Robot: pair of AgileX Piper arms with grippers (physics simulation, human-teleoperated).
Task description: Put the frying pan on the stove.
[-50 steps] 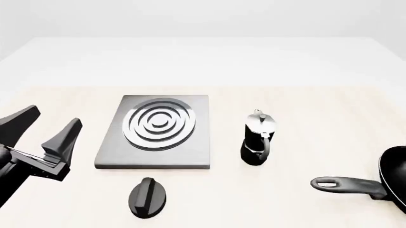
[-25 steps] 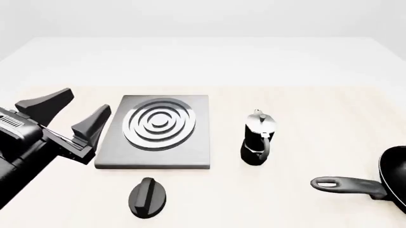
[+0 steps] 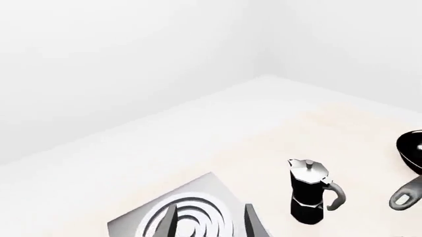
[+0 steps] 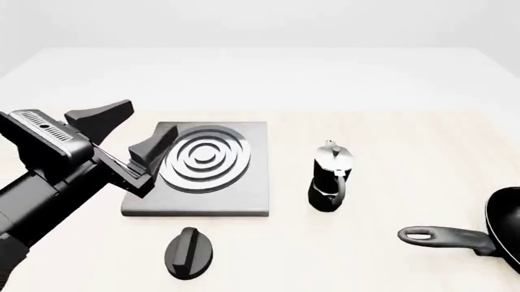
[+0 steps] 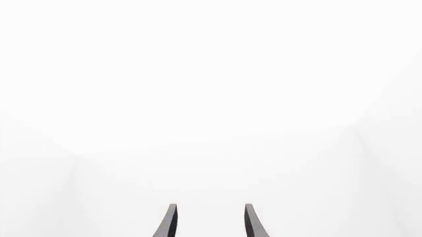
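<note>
Far right of left jaws (image 4: 134, 137), frying pan (image 4: 479, 234)

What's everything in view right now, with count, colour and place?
stove: one, grey slab with silver rings, table left of centre.
moka pot: one, silver and black, upright right of the stove.
knob-like object: one, black, near side of the stove.
frying pan: one, black, near right edge, partly cut off, handle pointing left.
table: one, pale.
left gripper: one, black, open, over the stove's left edge.
right gripper: one, dark, open, seen only in its wrist view.
</note>
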